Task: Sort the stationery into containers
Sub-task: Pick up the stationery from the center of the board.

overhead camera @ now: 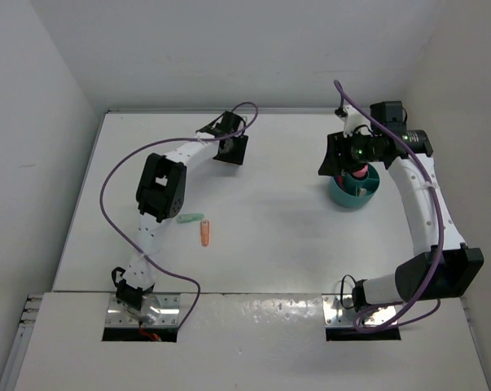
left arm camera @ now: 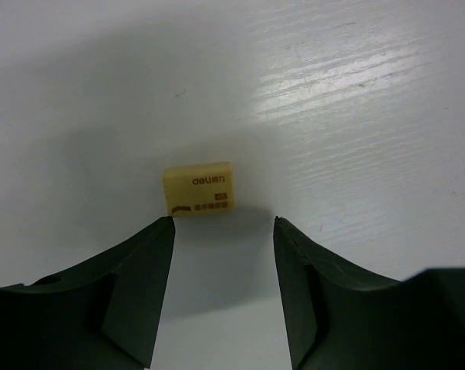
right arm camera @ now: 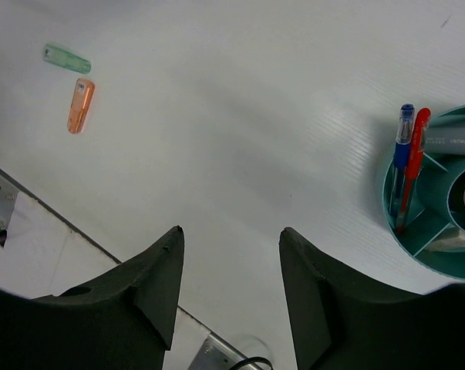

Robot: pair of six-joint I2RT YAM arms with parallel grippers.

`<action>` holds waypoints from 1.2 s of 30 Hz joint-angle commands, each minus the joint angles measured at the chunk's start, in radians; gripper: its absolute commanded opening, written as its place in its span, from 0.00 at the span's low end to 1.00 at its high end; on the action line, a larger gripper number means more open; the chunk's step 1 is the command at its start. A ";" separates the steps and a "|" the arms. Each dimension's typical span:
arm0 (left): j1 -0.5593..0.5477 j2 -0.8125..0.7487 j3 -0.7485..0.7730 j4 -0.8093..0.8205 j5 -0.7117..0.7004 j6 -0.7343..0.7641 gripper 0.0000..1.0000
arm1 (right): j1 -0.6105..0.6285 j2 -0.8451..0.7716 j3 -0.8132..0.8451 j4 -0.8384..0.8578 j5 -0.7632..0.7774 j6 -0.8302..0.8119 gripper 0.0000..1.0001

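A small yellow eraser (left arm camera: 200,189) lies flat on the white table, just beyond my left gripper's (left arm camera: 223,223) tips and nearer the left finger; the jaws stand open and hold nothing. That left gripper (overhead camera: 229,145) is at the far middle-left of the table. My right gripper (overhead camera: 343,159) hovers open and empty by the round teal container (overhead camera: 374,192). The container's (right arm camera: 390,208) compartments hold a blue pen (right arm camera: 402,146), a red pen (right arm camera: 414,158) and a grey marker (right arm camera: 452,139). A mint-green stub (overhead camera: 192,219) and an orange stub (overhead camera: 205,234) lie side by side left of centre.
White walls close in the table on the left, back and right. Purple cables loop off both arms. The two arm bases (overhead camera: 139,309) sit on metal plates at the near edge. The stubs also show far left in the right wrist view, mint-green stub (right arm camera: 66,58) above orange stub (right arm camera: 81,105).
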 commanded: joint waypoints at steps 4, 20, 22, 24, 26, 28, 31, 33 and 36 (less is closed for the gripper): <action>0.006 0.011 0.051 0.003 0.011 -0.049 0.58 | 0.005 0.010 0.009 0.027 -0.019 0.010 0.52; 0.010 0.042 0.095 -0.003 -0.009 -0.055 0.58 | 0.004 0.050 0.029 0.025 -0.022 0.010 0.52; 0.016 0.036 0.089 0.003 0.000 -0.052 0.59 | 0.004 0.050 0.032 0.022 -0.022 0.009 0.52; 0.019 0.027 0.077 0.005 0.022 -0.038 0.71 | 0.005 0.047 0.030 0.019 -0.022 0.009 0.52; 0.018 0.017 0.068 0.009 0.035 -0.036 0.80 | 0.000 0.044 0.030 0.016 -0.021 0.006 0.52; 0.013 0.010 0.065 0.011 0.045 -0.033 0.89 | 0.004 0.044 0.029 0.018 -0.021 0.007 0.52; 0.001 0.005 0.057 0.009 0.025 -0.027 0.95 | 0.002 0.044 0.029 0.021 -0.022 0.010 0.52; -0.004 0.002 0.059 0.008 -0.009 -0.035 0.92 | 0.002 0.043 0.030 0.021 -0.022 0.010 0.52; -0.004 0.002 0.069 -0.012 -0.058 -0.058 0.89 | 0.000 0.039 0.029 0.016 -0.024 0.010 0.52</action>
